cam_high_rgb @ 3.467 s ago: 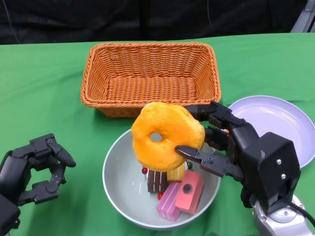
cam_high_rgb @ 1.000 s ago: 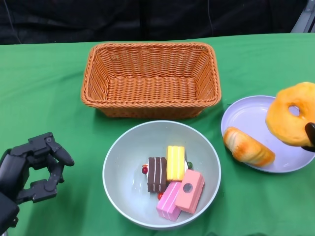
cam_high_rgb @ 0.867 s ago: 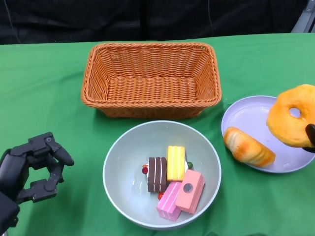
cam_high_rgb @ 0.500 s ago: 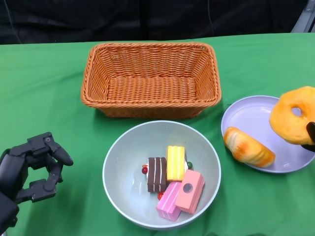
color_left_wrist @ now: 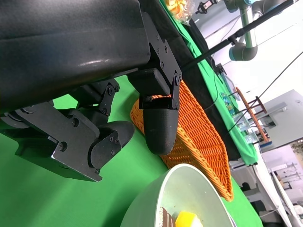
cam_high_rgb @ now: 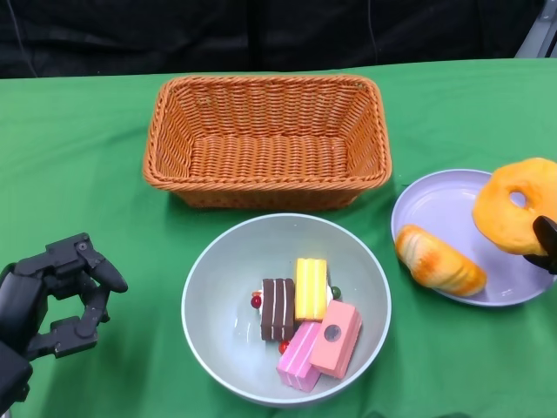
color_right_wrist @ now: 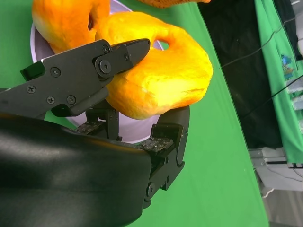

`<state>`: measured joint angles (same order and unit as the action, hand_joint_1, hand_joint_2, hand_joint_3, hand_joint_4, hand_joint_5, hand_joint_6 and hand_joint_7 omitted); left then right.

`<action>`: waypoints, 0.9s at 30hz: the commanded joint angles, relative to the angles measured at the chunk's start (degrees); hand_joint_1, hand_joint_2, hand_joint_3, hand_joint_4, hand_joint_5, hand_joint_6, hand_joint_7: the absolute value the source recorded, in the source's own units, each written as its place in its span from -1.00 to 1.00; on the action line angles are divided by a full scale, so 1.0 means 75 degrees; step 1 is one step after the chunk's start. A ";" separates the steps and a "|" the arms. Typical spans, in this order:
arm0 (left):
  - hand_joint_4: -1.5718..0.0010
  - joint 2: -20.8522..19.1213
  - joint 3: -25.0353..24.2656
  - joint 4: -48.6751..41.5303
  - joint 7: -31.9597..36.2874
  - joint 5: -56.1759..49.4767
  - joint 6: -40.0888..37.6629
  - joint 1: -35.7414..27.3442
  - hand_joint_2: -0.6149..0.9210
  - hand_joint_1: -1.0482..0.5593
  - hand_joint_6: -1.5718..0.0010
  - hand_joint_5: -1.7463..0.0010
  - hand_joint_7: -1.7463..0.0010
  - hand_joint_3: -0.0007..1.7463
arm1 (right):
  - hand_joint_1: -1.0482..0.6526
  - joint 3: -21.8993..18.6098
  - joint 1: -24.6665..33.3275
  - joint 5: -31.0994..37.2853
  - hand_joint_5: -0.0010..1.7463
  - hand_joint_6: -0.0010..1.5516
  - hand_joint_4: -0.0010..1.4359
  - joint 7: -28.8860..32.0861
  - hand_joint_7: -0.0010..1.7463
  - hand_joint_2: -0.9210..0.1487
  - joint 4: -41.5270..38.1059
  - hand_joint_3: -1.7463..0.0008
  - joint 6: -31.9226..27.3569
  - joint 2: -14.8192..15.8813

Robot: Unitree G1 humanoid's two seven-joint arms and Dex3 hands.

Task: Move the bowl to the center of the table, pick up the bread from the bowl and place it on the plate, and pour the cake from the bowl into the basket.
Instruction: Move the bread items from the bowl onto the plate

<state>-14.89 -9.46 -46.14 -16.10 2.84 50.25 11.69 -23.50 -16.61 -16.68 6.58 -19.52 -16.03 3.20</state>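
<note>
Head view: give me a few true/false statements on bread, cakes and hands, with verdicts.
1. The right hand holds the ring-shaped bread over the plate. True.
2. The basket contains cake pieces. False: it is empty; the cake pieces lie in the bowl.
3. A long bread roll lies on the plate. True.
4. The left hand grips the bowl's rim. False: it holds nothing and is apart from the bowl.

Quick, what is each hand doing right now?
Left hand: holding nothing.
Right hand: holding the ring-shaped bread above the plate.
</note>
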 commanded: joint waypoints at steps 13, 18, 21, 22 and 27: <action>-0.06 -0.0140 -0.0024 0.0109 0.0127 -0.0033 0.0063 -0.0085 0.50 0.30 -0.01 -0.85 -0.52 0.27 | 0.04 -0.0045 -0.0915 0.0084 0.41 -0.22 -0.05 0.0153 0.15 -1.00 -0.1757 0.84 0.0245 0.0405; -0.05 -0.0117 -0.0010 0.0101 -0.0034 0.0115 0.0048 -0.0082 0.51 0.31 0.00 -0.87 -0.53 0.28 | 0.03 -0.0006 -0.1029 0.0137 0.41 -0.22 -0.06 0.0129 0.14 -1.00 -0.2054 0.83 0.0213 0.0481; -0.05 -0.0117 -0.0010 0.0101 -0.0037 0.0118 0.0048 -0.0082 0.51 0.32 0.00 -0.87 -0.53 0.28 | 0.03 -0.0004 -0.1044 0.0136 0.41 -0.22 -0.06 0.0125 0.14 -1.00 -0.2092 0.83 0.0232 0.0489; -0.05 -0.0117 -0.0001 0.0080 -0.0037 0.0101 0.0072 -0.0068 0.51 0.32 0.00 -0.87 -0.54 0.28 | 0.03 0.0054 -0.1008 0.0183 0.41 -0.22 -0.05 0.0096 0.14 -1.00 -0.2028 0.83 0.0185 0.0516; -0.04 -0.0092 0.0006 0.0015 -0.0165 0.0206 0.0055 -0.0022 0.51 0.33 0.01 -0.87 -0.56 0.29 | -0.03 0.0352 -0.0796 0.0437 0.20 -0.13 -0.07 0.0053 -0.38 -1.00 -0.1672 0.79 0.0280 0.0540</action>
<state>-14.88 -9.37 -46.05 -16.58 3.23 50.41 11.54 -21.48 -23.94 -14.26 6.98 -33.64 -14.46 6.05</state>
